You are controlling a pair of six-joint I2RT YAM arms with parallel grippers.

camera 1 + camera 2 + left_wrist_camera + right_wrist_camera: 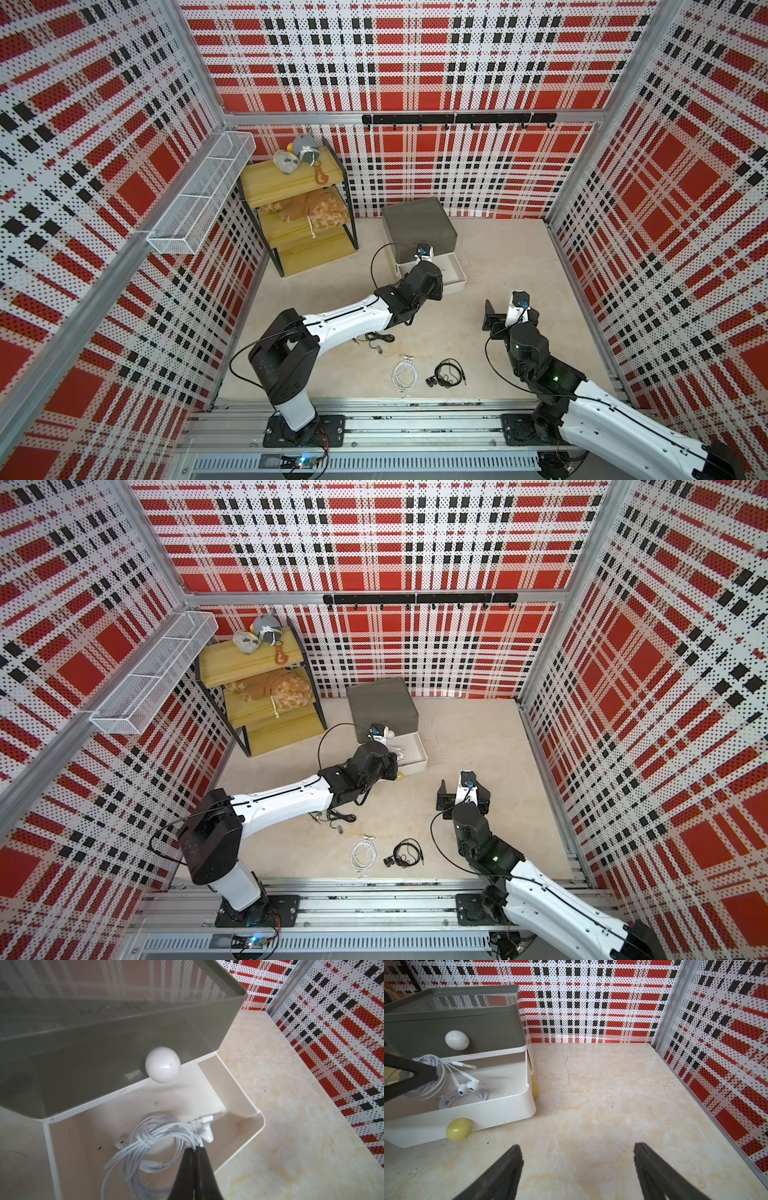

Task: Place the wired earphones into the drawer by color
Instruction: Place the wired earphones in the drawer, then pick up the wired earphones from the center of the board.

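My left gripper (196, 1149) is clamped on a white earphone bundle (154, 1138) — it dangles just below, inside the open white drawer tier (258, 1126).

My fingers (188, 1169) black; earphones (145, 1140) white; white tier (500, 1113), yellow knob (459, 1128); grey tier (488, 1028) above it, white knob (457, 1040); walls (591, 1001) red-white-black plaid.

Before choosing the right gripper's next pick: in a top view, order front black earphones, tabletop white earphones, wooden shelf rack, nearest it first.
From the right gripper:
1. Front black earphones, front centre.
2. Tabletop white earphones, beyond those.
3. Wooden shelf rack, far back corner.
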